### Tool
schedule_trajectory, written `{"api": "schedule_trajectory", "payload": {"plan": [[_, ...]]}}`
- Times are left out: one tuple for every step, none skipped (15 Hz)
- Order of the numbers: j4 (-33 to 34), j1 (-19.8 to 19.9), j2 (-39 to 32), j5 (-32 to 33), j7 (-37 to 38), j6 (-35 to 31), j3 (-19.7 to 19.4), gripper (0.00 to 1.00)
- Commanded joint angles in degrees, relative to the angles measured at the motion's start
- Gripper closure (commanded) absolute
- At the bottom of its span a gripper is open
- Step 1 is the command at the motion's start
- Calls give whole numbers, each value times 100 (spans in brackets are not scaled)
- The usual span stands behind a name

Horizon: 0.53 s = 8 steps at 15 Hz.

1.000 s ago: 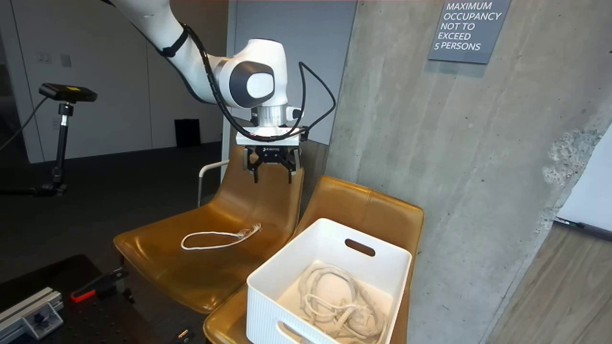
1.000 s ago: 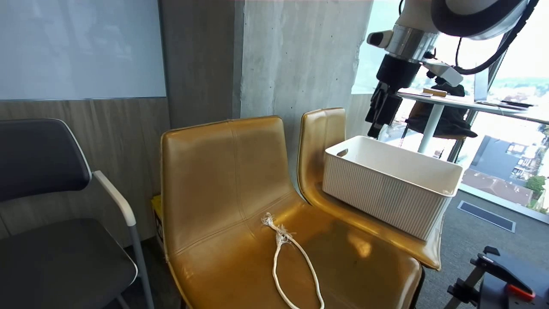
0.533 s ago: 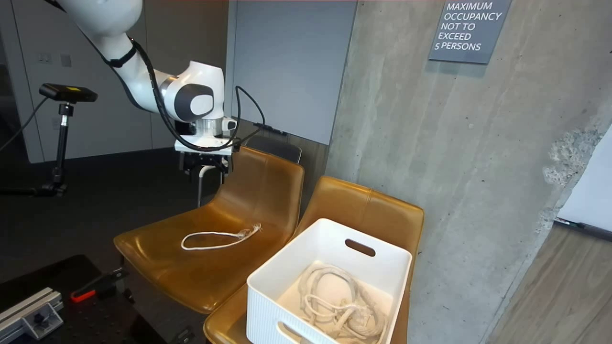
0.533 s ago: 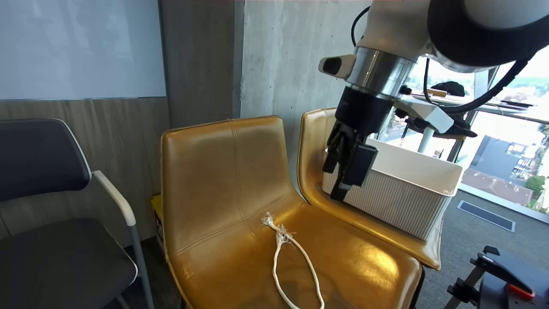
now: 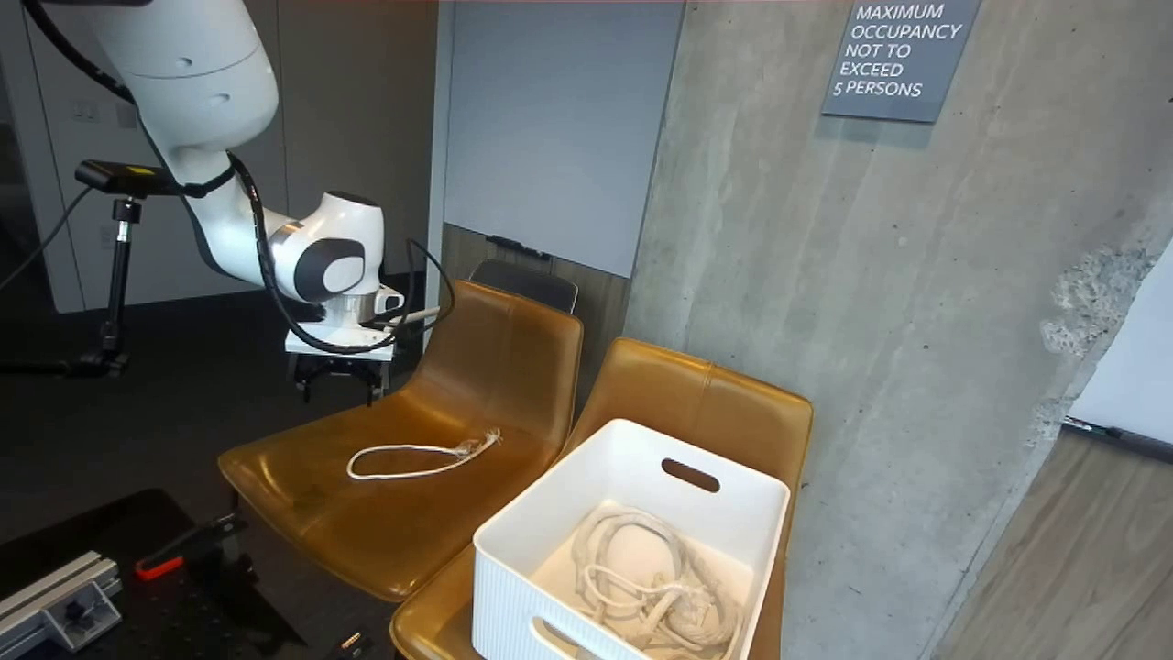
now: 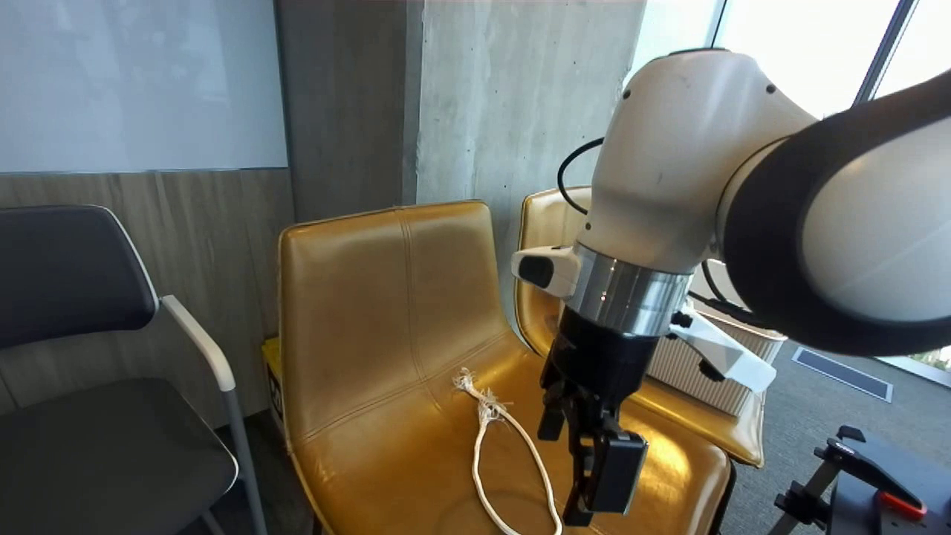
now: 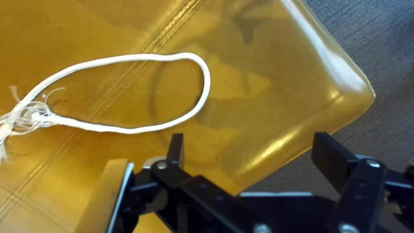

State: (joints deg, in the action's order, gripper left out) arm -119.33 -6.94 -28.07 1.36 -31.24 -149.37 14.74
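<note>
The pincer (image 7: 247, 145) hangs with its fingers spread wide above a tan chair (image 6: 371, 297). On the chair's seat (image 6: 386, 453), near the pincer, lies a white rope loop (image 7: 126, 130) with a frayed knot (image 7: 27, 118). Alongside, a matching chair (image 5: 733, 390) carries a white bin (image 5: 518, 587) with coiled rope (image 5: 687, 614) inside; a dark armchair (image 6: 67, 275) stands on the opposite side.

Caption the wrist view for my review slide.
Open gripper over a golden-brown chair seat, a frayed white rope loop lying on it, apart from the fingers.
</note>
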Motion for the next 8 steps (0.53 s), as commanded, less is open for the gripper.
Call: {"api": "schedule_trajectory", "payload": {"plan": [[19,-35,-532,305,88,-461,-9,0],[59,-37,-683,397,98,-542,-25,0],[144,-27,-849,472,99,-613,-28,0],[194,-20,-968,553,103,-668,-37,0],[295,-20,-1107,633,112,-704,-50,0],[366,-25,-1227,710,123,-744,-68,0],[467,-28,-1362,774,125,-754,-73,0],[546,-44,-1467,851,138,-779,-93,0]]}}
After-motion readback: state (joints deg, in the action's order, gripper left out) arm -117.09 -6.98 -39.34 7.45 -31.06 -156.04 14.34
